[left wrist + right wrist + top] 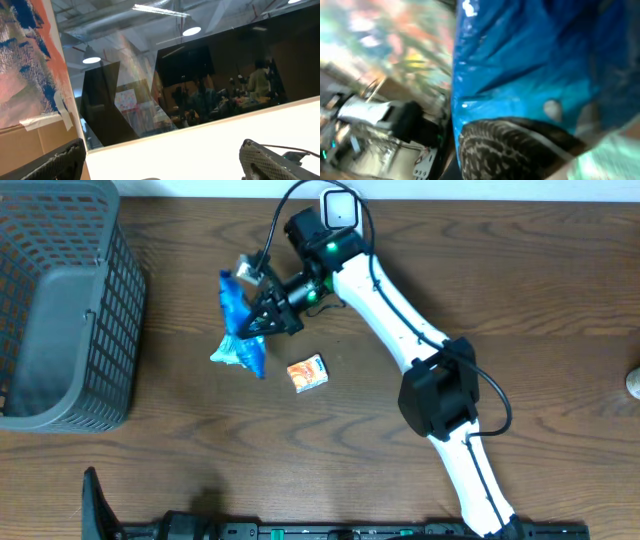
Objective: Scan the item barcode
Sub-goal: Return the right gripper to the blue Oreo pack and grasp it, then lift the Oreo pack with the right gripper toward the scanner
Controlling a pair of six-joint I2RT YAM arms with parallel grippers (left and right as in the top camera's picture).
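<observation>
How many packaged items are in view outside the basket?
3: a blue packet pinched in the right gripper, and a teal packet and a small orange box on the table beside it. More may lie off-frame.

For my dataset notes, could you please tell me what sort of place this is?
Probably a lab bench staged as a shop checkout: a wooden table, a grey basket and a blue packet, under exposed ceiling ducts with hanging lamps.

Even overhead light, right wrist view blurred
</observation>
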